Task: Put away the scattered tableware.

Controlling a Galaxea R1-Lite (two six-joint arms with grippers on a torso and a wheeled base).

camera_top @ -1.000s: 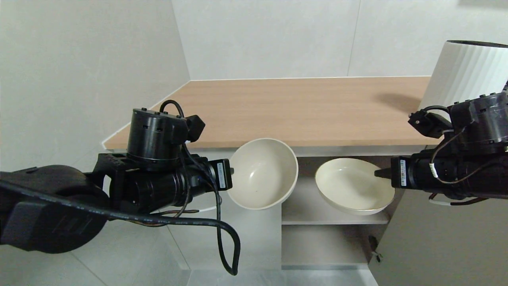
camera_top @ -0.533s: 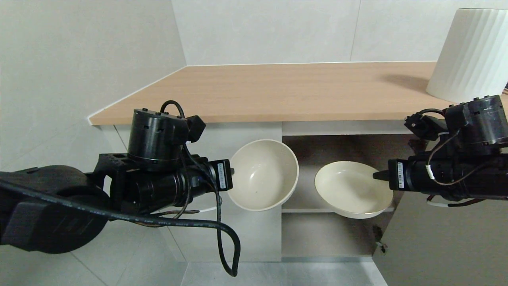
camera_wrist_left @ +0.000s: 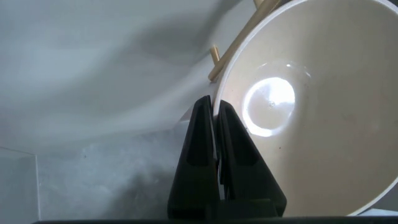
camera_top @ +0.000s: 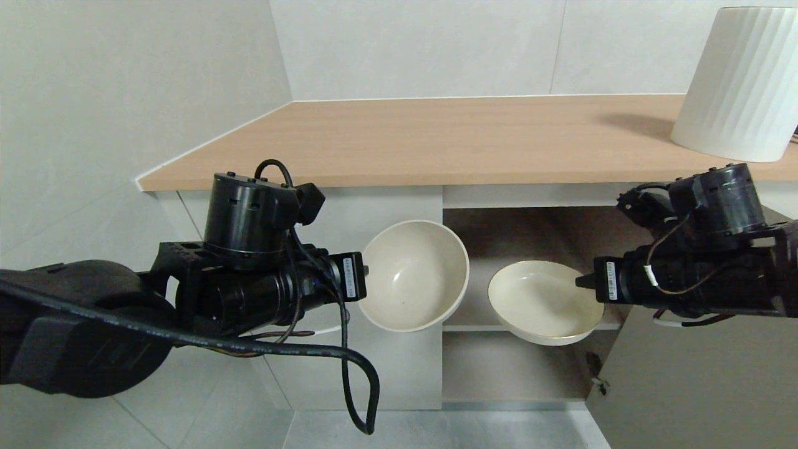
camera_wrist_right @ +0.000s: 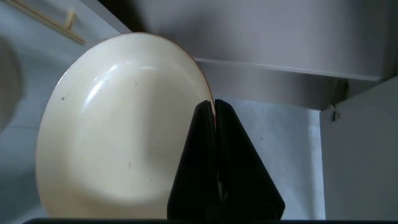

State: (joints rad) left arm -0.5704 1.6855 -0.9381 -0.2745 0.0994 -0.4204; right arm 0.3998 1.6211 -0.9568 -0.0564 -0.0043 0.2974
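Home kitchen, wooden counter [camera_top: 467, 137], open cabinet [camera_top: 517, 231]

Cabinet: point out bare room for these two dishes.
The lower compartment under the shelf: bare wall to wall. Shelf: bare left of the plate; the rest is hidden behind it. The counter: bare from its left corner to the white shade. Crowded: the opening's front, where the bowl in the left gripper and the plate in the right gripper hang close.

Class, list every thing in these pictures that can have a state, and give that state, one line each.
bowl: held by its rim, tilted on edge
plate: held by its rim, tilted
left gripper: shut on the bowl
right gripper: shut on the plate
cupboard: open
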